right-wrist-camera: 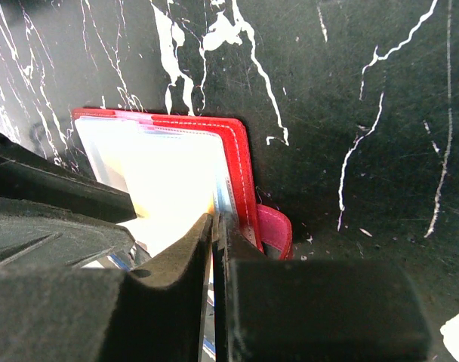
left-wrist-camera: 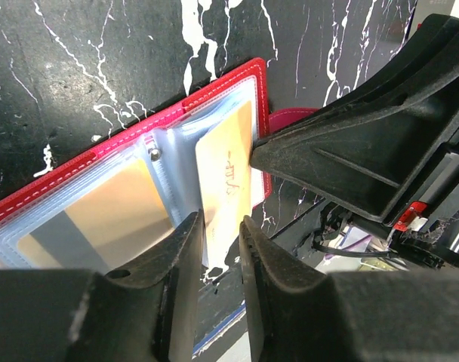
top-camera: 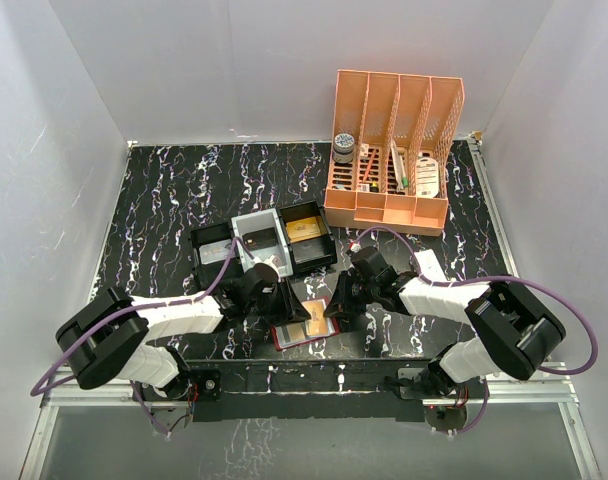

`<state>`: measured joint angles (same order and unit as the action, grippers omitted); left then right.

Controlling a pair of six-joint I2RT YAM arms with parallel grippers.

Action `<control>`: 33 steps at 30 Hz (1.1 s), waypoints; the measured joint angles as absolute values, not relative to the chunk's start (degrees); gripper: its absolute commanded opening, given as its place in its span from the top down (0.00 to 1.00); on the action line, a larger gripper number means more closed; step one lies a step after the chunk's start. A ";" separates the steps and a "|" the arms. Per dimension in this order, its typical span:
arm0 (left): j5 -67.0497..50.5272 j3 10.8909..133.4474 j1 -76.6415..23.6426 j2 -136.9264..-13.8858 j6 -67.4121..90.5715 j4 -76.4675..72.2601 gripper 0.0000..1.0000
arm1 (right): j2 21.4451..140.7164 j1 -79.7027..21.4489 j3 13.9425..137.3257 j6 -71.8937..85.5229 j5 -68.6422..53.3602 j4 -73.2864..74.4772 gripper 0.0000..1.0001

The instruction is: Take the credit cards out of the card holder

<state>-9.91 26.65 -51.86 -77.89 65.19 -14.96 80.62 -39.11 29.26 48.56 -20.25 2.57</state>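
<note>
The red card holder (top-camera: pixel 289 338) (left-wrist-camera: pixel 214 87) (right-wrist-camera: pixel 241 151) lies open near the table's front edge, between both grippers. Its clear sleeves hold tan-orange credit cards (left-wrist-camera: pixel 101 219). One tan card (left-wrist-camera: pixel 226 173) (right-wrist-camera: pixel 177 173) sticks out of its sleeve toward my left gripper (top-camera: pixel 284 305) (left-wrist-camera: pixel 222 220), whose jaws stand a narrow gap apart, with the card's end showing between the fingertips. My right gripper (top-camera: pixel 336 305) (right-wrist-camera: pixel 217 219) is shut on the holder's right sleeve edge beside the snap tab (right-wrist-camera: pixel 275 230).
A black compartmented tray (top-camera: pixel 206 240) with a grey insert stands just behind the grippers. An orange slotted rack (top-camera: pixel 394 150) with small items is at the back right. The table's front edge (top-camera: pixel 304 362) runs close to the holder.
</note>
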 measured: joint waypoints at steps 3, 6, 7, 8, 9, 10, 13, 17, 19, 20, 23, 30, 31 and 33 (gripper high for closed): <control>-10.09 26.65 -51.86 -77.93 65.21 -15.29 0.80 | 80.64 -39.11 29.26 48.56 -20.25 2.57 0.95; -10.17 26.55 -51.86 -78.02 65.25 -15.86 0.81 | 80.64 -39.11 29.26 48.58 -20.25 2.57 0.95; -10.26 26.48 -51.86 -78.02 65.32 -16.12 0.80 | 80.64 -39.11 29.26 48.58 -20.25 2.57 0.95; -10.31 26.44 -51.86 -78.02 65.41 -16.36 0.78 | 80.64 -39.11 29.26 48.58 -20.25 2.57 0.95; -10.35 26.35 -51.86 -78.02 65.52 -16.60 0.76 | 80.64 -39.11 29.26 48.58 -20.25 2.57 0.95; -10.39 26.26 -51.86 -78.02 65.63 -16.82 0.75 | 80.64 -39.11 29.26 48.58 -20.25 2.57 0.95; -10.74 26.04 -51.86 -78.24 66.08 -17.76 0.75 | 80.64 -39.11 29.26 48.58 -20.27 2.57 0.95; -11.25 25.58 -51.86 -78.78 66.72 -19.16 0.80 | 80.64 -39.11 29.26 48.58 -20.27 2.55 0.95; -11.42 25.28 -51.86 -79.44 67.09 -19.84 0.82 | 80.64 -39.11 29.26 48.58 -20.27 2.55 0.95; -11.46 25.15 -51.86 -79.55 67.18 -19.99 0.84 | 80.64 -39.11 29.26 48.58 -20.27 2.57 0.95; -11.64 24.73 -51.86 -79.57 67.57 -20.67 0.92 | 80.64 -39.11 29.26 48.60 -20.27 2.55 0.95; -11.60 23.81 -51.86 -79.20 68.20 -20.97 0.95 | 80.64 -39.11 29.26 48.73 -20.10 2.61 0.96; -11.60 23.46 -51.83 -78.74 68.25 -20.99 0.94 | 80.64 -39.11 29.28 48.82 -20.08 2.63 0.96; -11.60 22.98 -51.86 -77.93 68.42 -20.99 0.92 | 80.73 -39.11 29.30 48.90 -20.10 2.61 0.96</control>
<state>-11.60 22.98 -51.86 -77.93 68.42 -20.99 80.73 -39.11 29.30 48.90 -20.10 2.61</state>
